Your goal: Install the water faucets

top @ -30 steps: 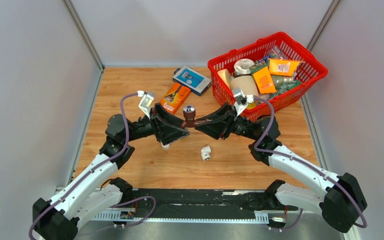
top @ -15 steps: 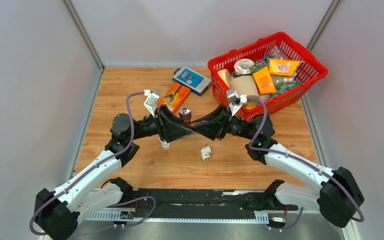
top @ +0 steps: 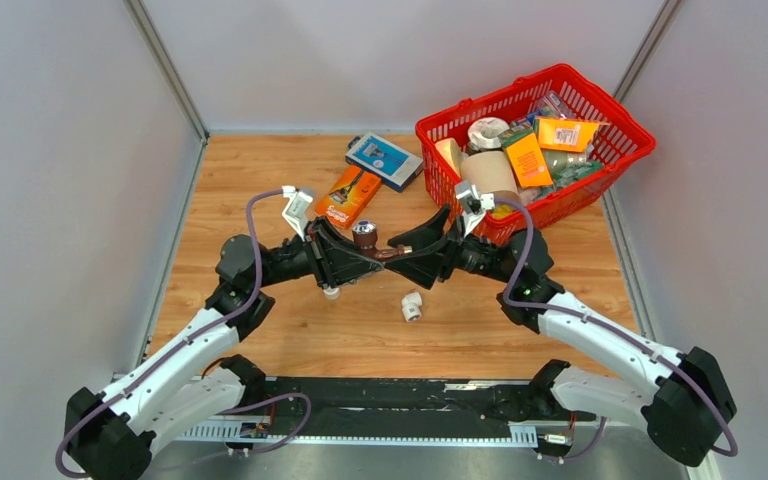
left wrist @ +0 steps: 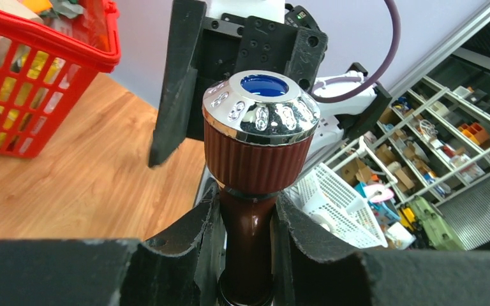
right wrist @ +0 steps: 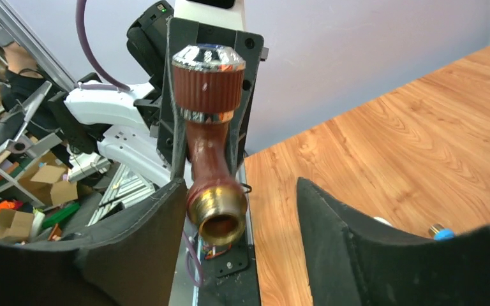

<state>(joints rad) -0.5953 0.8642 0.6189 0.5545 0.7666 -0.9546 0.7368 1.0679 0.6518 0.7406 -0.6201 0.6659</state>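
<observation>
Squarely within the left hand (left wrist: 245, 217), brown faucet (left wrist: 258, 146), upright

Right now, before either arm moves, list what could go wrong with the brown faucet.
1. The left fingers clamp only the smooth neck of the brown faucet, held in the air; it may slip or pivot.
2. Its brass threaded end sits close to one of the open right fingers; retreating could snag it.
3. If dropped, it could hit the white elbow fitting on the table.
</observation>
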